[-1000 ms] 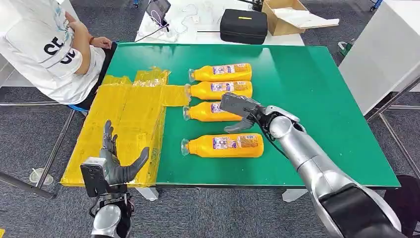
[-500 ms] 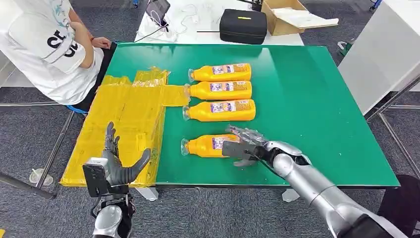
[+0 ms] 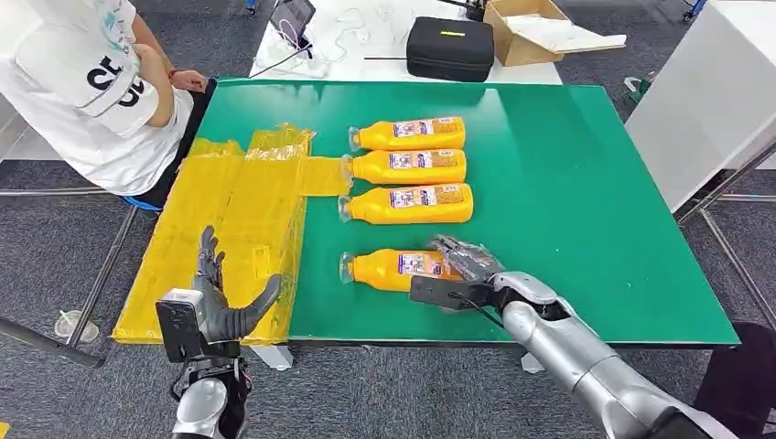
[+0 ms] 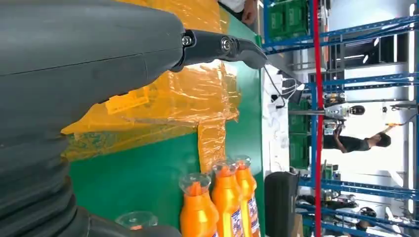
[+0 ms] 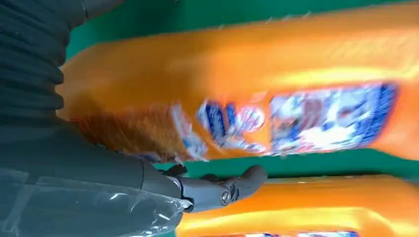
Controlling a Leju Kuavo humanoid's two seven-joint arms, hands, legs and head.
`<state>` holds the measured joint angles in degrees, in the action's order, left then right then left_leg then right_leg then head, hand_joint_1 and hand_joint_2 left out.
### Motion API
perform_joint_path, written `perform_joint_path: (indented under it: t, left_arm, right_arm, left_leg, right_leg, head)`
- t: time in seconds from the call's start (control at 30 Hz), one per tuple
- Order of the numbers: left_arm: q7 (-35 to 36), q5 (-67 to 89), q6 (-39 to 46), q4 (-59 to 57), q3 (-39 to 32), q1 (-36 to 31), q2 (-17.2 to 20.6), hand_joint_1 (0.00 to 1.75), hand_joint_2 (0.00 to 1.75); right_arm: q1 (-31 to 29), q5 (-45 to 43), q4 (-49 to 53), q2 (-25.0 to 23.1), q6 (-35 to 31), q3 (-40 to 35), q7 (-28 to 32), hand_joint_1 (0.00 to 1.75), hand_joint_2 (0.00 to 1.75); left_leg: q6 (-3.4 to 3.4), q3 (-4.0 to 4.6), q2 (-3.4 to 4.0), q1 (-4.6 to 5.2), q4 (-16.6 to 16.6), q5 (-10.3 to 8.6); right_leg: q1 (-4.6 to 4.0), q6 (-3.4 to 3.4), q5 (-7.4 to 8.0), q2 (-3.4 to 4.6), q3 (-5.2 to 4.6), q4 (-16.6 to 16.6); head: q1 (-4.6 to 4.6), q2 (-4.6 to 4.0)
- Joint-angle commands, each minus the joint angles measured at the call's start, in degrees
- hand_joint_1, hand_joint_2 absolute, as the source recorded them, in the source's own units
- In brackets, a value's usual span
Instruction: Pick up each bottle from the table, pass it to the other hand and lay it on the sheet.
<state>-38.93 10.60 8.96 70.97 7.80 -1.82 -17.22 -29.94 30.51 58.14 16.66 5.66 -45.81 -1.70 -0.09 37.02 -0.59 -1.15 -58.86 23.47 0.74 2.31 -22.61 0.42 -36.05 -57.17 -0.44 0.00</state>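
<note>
Green rectangular tabletop point(image 3: 567, 183) carrying four orange plastic juice bottles with printed labels, all lying on their sides with clear caps toward the sheet. Three form a close row toward the far side: far bottle point(image 3: 407, 133), second bottle point(image 3: 405, 166), third bottle point(image 3: 407, 204). The nearest bottle point(image 3: 393, 269) lies apart from them, close to the tabletop's near edge. Crinkled yellow plastic sheet point(image 3: 229, 229) covers the left end of the tabletop, with a strip reaching almost to the caps of the row. Right robot hand point(image 3: 458, 274) is down on the base end of the nearest bottle, fingers draped over its top and thumb low on the near side; the right wrist view shows the labelled body right against the palm, blurred, and whether the bottle is lifted off the surface cannot be told. Left robot hand point(image 3: 220, 297) is held off the near left corner, beside the sheet's edge, fingers spread upward, thumb out, holding nothing. A seated person in a white shirt point(image 3: 82, 82) is beyond the sheet; a black case point(image 3: 448, 48) and cardboard box point(image 3: 526, 32) sit on a white table behind.
</note>
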Motion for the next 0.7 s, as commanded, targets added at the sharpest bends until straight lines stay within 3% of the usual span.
perform_joint_path:
  t: [0.03, 0.47, 0.5, 0.57, 0.7]
  left_arm:
    - [0.4, 0.0, -0.4, -2.4, -0.2, -1.0, 0.4, 0.00, 1.75]
    - [0.6, -0.1, -0.5, -2.5, -0.1, -1.0, 0.3, 0.00, 1.75]
    - [0.6, -0.1, -0.5, -2.5, -0.1, -1.0, 0.3, 0.00, 1.75]
    - [0.8, -0.1, -0.6, -2.8, -0.1, -1.0, 0.3, 0.00, 1.75]
    - [0.8, -0.2, -0.7, -3.0, 0.0, -1.1, 0.3, 0.00, 1.75]
  right_arm:
    - [0.4, 3.4, -5.6, -3.1, 1.3, 2.4, -0.8, 0.00, 1.75]
    - [0.5, 4.2, -6.2, -3.8, 1.7, 2.4, -0.6, 0.05, 1.75]
    - [0.8, 4.2, -6.2, -3.9, 1.6, 2.8, -0.5, 1.41, 1.75]
    - [1.5, 3.9, -5.8, -3.9, 1.5, 3.6, 0.0, 1.75, 1.75]
    - [2.1, 3.0, -5.2, -4.0, 1.3, 4.5, 0.9, 1.75, 1.75]
  left_leg:
    - [0.03, -0.17, 0.05, 0.01, 0.1, 0.03]
    - [0.07, -0.35, 0.05, 0.02, 0.1, 0.04]
    - [0.05, -0.26, 0.03, 0.01, 0.1, 0.02]
    - [0.04, -0.21, 0.01, -0.01, 0.1, 0.01]
    - [0.09, -0.46, 0.00, 0.01, 0.2, 0.03]
  right_leg:
    - [-0.02, -0.06, -0.02, -0.01, 0.16, 0.1]
    - [-0.02, -0.11, -0.06, -0.04, 0.34, 0.1]
    - [-0.02, -0.08, -0.04, -0.04, 0.26, 0.1]
    - [-0.03, -0.06, -0.03, -0.04, 0.22, 0.1]
    - [-0.04, -0.13, -0.06, -0.12, 0.46, 0.2]
  head:
    - [-0.02, 0.00]
    - [0.00, 0.00]
    - [0.00, 0.00]
    - [0.00, 0.00]
    - [0.00, 0.00]
